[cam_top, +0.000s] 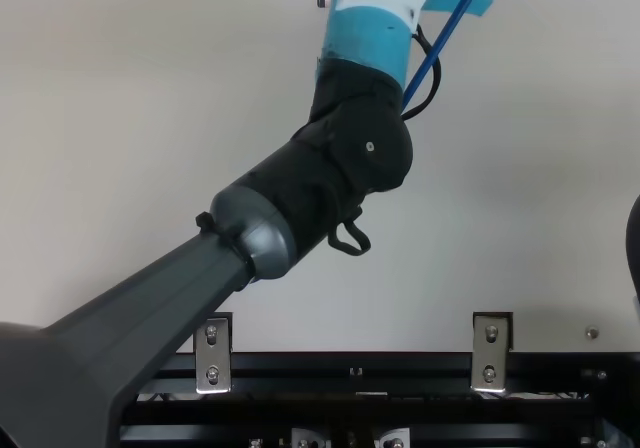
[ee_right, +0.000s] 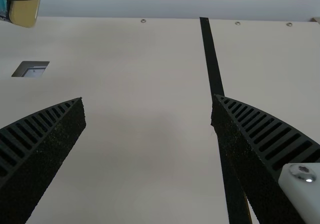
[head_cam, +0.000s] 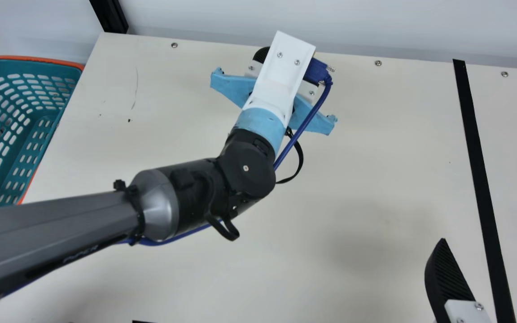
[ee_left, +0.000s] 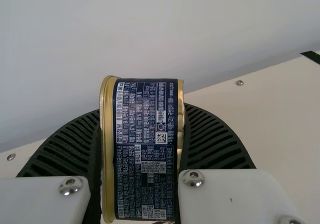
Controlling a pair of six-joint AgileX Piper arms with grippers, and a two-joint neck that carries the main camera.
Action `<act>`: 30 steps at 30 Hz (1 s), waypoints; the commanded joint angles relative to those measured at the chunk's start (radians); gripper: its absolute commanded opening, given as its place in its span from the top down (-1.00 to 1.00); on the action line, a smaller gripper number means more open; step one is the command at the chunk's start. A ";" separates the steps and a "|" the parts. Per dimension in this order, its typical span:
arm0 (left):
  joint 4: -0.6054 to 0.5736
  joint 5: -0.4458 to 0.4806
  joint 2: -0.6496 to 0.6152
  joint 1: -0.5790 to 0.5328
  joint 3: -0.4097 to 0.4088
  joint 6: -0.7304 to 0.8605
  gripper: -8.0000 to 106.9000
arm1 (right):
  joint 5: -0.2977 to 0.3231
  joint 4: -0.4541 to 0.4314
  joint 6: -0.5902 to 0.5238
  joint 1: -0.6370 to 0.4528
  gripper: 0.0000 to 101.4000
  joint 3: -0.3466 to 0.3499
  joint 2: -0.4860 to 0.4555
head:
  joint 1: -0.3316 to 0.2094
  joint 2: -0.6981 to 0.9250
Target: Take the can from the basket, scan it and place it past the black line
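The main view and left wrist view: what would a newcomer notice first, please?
Probably the big left arm, which crosses the main view from lower left to upper middle. In the left wrist view, the dark blue can with gold edges stands out, gripped by the left claw. The orange-rimmed teal basket at the main view's left and the black line toward its right also catch the eye.

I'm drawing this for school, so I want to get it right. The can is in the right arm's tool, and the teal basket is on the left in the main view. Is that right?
Not quite: the left wrist view shows the can held in the left tool, not the right. The teal basket is on the left in the main view.
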 commanded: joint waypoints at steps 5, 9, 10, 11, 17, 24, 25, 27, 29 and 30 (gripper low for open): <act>0.000 0.025 0.000 -0.016 0.024 -0.025 0.68 | 0.000 0.000 0.000 0.000 -1.00 0.000 0.000 | -0.027 -0.010; 0.000 0.036 -0.003 -0.022 0.039 -0.037 0.68 | 0.000 0.000 0.000 0.000 -1.00 0.000 0.000 | -0.027 -0.010; 0.000 0.038 -0.004 -0.022 0.043 -0.039 0.68 | 0.000 0.000 0.000 0.000 -1.00 0.000 0.000 | -0.027 -0.010; 0.000 0.040 -0.004 -0.022 0.046 -0.041 0.68 | 0.000 0.000 0.000 0.000 -1.00 0.000 0.000 | -0.027 -0.010; 0.000 0.047 -0.009 -0.020 0.060 -0.050 0.68 | 0.000 0.000 0.000 0.000 -1.00 0.000 0.000 | -0.027 -0.010; 0.000 0.042 -0.005 -0.009 0.054 -0.051 0.68 | 0.000 0.001 0.000 0.000 -1.00 0.000 0.000 | -0.027 -0.010; 0.000 0.041 -0.004 -0.007 0.052 -0.050 0.68 | 0.000 0.001 0.000 0.000 -1.00 0.000 0.000 | -0.027 -0.010; 0.000 0.037 0.000 -0.001 0.045 -0.048 0.68 | 0.000 0.001 0.000 0.000 -1.00 0.000 0.000 | -0.027 -0.010; 0.000 0.031 0.006 0.006 0.034 -0.044 0.68 | 0.000 0.001 0.000 0.000 -1.00 0.000 0.000 | -0.027 -0.010; 0.000 0.029 0.011 0.009 0.028 -0.043 0.68 | 0.000 0.001 0.000 0.000 -1.00 0.000 0.000 | -0.027 -0.010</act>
